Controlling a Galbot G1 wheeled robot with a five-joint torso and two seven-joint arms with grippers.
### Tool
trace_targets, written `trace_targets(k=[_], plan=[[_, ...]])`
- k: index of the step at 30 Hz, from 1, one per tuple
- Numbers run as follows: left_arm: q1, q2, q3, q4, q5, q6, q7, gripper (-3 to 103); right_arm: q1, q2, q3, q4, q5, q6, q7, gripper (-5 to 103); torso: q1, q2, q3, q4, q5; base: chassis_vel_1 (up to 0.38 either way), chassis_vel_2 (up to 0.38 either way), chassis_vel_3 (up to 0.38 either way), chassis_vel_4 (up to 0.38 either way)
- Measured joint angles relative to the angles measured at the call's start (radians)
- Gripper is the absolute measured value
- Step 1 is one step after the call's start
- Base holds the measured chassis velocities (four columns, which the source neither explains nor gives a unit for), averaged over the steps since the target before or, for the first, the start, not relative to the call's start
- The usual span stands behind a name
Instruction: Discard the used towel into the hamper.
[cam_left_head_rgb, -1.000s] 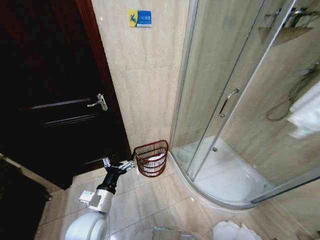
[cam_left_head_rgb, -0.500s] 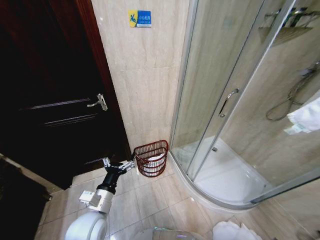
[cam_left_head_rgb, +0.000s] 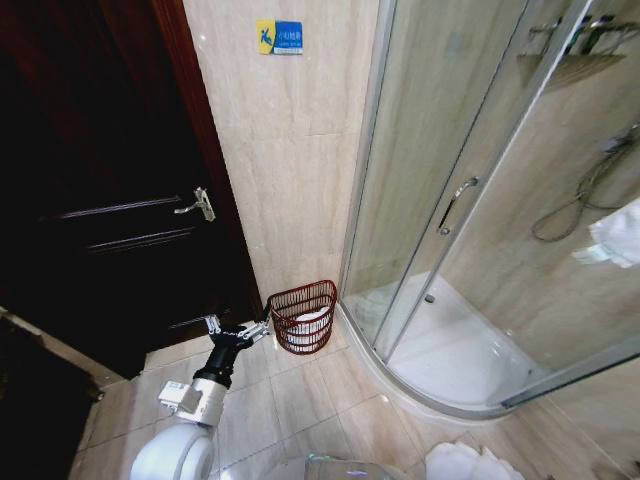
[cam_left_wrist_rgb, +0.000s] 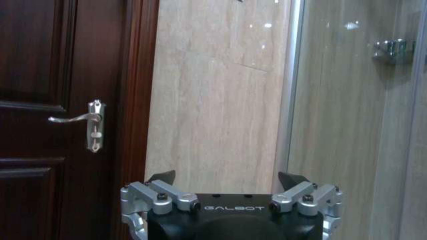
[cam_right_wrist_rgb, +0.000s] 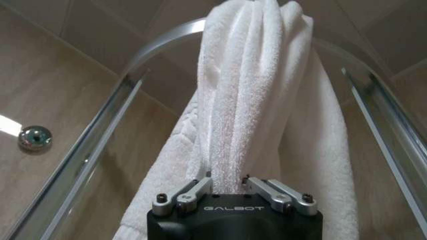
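Item, step in hand: the pick-up of the towel (cam_right_wrist_rgb: 257, 100), judged under way and the discard not yet made; the right gripper (cam_right_wrist_rgb: 227, 186) has its fingers closed in on a hanging fold of white terry cloth, the fold pinched narrowly between them, against the curved chrome rail of the shower enclosure (cam_left_head_rgb: 470, 250); in the head view a white patch of towel (cam_left_head_rgb: 620, 235) shows at the far right edge, behind the glass. Item, the hamper (cam_left_head_rgb: 303, 316): a dark red-brown wire basket standing on the floor tiles in the corner where the beige wall meets the shower frame, something white already lying inside it. Item, left gripper (cam_left_head_rgb: 238, 333): held low, just beside the hamper on the door side, fingers spread wide and holding nothing; its wrist view faces the dark door (cam_left_wrist_rgb: 60, 125) and the lever handle (cam_left_wrist_rgb: 87, 122). Next move, as judged: the towel must be freed from its hanging point, then carried across and down to the hamper, well apart from it at present, and released over the open rim. Hidden or unclear: what the towel hangs from is cut off above; the right arm itself lies beyond the head view's edge; the white contents of the hamper cannot be identified.
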Motion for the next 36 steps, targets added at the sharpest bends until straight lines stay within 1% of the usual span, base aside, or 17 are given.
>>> trace_targets(k=[4, 5, 7, 8, 12, 13, 17, 18, 21, 22, 25, 26, 28, 29, 31, 35, 36], plan=[[0.000, 0.000, 0.000, 0.000, 0.000, 0.000, 0.000, 100, -0.024, 0.041, 0.008, 0.027, -0.049, 0.040, -0.018, 10, 0.000, 0.000, 0.000, 0.0000, 0.0003, 0.000, 0.000, 0.000, 0.000], [0.000, 0.000, 0.000, 0.000, 0.000, 0.000, 0.000, 100, -0.024, 0.041, 0.008, 0.027, -0.049, 0.040, -0.018, 10, 0.000, 0.000, 0.000, 0.0000, 0.0003, 0.000, 0.000, 0.000, 0.000], [0.000, 0.000, 0.000, 0.000, 0.000, 0.000, 0.000, 100, -0.041, 0.063, 0.020, 0.043, -0.090, 0.065, -0.026, 10, 0.000, 0.000, 0.000, 0.0000, 0.0004, 0.000, 0.000, 0.000, 0.000], [0.000, 0.000, 0.000, 0.000, 0.000, 0.000, 0.000, 100, -0.041, 0.063, 0.020, 0.043, -0.090, 0.065, -0.026, 10, 0.000, 0.000, 0.000, 0.0000, 0.0004, 0.000, 0.000, 0.000, 0.000], [0.000, 0.000, 0.000, 0.000, 0.000, 0.000, 0.000, 100, -0.086, 0.111, 0.053, 0.089, -0.160, 0.115, -0.034, 10, 0.000, 0.000, 0.000, 0.0002, 0.0000, 0.000, 0.000, 0.000, 0.000], [0.000, 0.000, 0.000, 0.000, 0.000, 0.000, 0.000, 100, -0.086, 0.111, 0.053, 0.089, -0.160, 0.115, -0.034, 10, 0.000, 0.000, 0.000, 0.0002, 0.0000, 0.000, 0.000, 0.000, 0.000], [0.000, 0.000, 0.000, 0.000, 0.000, 0.000, 0.000, 100, -0.139, 0.183, 0.084, 0.141, -0.234, 0.162, -0.053, 10, 0.000, 0.000, 0.000, 0.0000, 0.0003, 0.000, 0.000, 0.000, 0.000], [0.000, 0.000, 0.000, 0.000, 0.000, 0.000, 0.000, 100, -0.139, 0.183, 0.084, 0.141, -0.234, 0.162, -0.053, 10, 0.000, 0.000, 0.000, 0.0000, 0.0003, 0.000, 0.000, 0.000, 0.000], [0.000, 0.000, 0.000, 0.000, 0.000, 0.000, 0.000, 100, -0.160, 0.263, 0.081, 0.186, -0.294, 0.211, -0.045, 10, 0.000, 0.000, 0.000, 0.0000, 0.0002, 0.000, 0.000, 0.000, 0.000], [0.000, 0.000, 0.000, 0.000, 0.000, 0.000, 0.000, 100, -0.160, 0.263, 0.081, 0.186, -0.294, 0.211, -0.045, 10, 0.000, 0.000, 0.000, 0.0000, 0.0002, 0.000, 0.000, 0.000, 0.000], [0.000, 0.000, 0.000, 0.000, 0.000, 0.000, 0.000, 100, -0.186, 0.354, 0.083, 0.226, -0.371, 0.260, -0.034, 10, 0.000, 0.000, 0.000, 0.0001, 0.0003, 0.000, 0.000, 0.000, 0.000], [0.000, 0.000, 0.000, 0.000, 0.000, 0.000, 0.000, 100, -0.186, 0.354, 0.083, 0.226, -0.371, 0.260, -0.034, 10, 0.000, 0.000, 0.000, 0.0001, 0.0003, 0.000, 0.000, 0.000, 0.000], [0.000, 0.000, 0.000, 0.000, 0.000, 0.000, 0.000, 100, -0.200, 0.402, 0.086, 0.236, -0.408, 0.288, -0.030, 10, 0.000, 0.000, 0.000, 0.0000, 0.0001, 0.000, 0.000, 0.000, 0.000], [0.000, 0.000, 0.000, 0.000, 0.000, 0.000, 0.000, 100, -0.200, 0.402, 0.086, 0.236, -0.408, 0.288, -0.030, 10, 0.000, 0.000, 0.000, 0.0000, 0.0001, 0.000, 0.000, 0.000, 0.000], [0.000, 0.000, 0.000, 0.000, 0.000, 0.000, 0.000, 100, -0.214, 0.453, 0.086, 0.250, -0.428, 0.311, -0.020, 10, 0.000, 0.000, 0.000, 0.0000, 0.0005, 0.000, 0.000, 0.000, 0.000], [0.000, 0.000, 0.000, 0.000, 0.000, 0.000, 0.000, 100, -0.248, 0.554, 0.074, 0.279, -0.472, 0.357, -0.023, 10, 0.000, 0.000, 0.000, 0.0001, -0.0002, 0.000, 0.000, 0.000, 0.000], [0.000, 0.000, 0.000, 0.000, 0.000, 0.000, 0.000, 100, -0.248, 0.554, 0.074, 0.279, -0.472, 0.357, -0.023, 10, 0.000, 0.000, 0.000, 0.0001, -0.0002, 0.000, 0.000, 0.000, 0.000]])
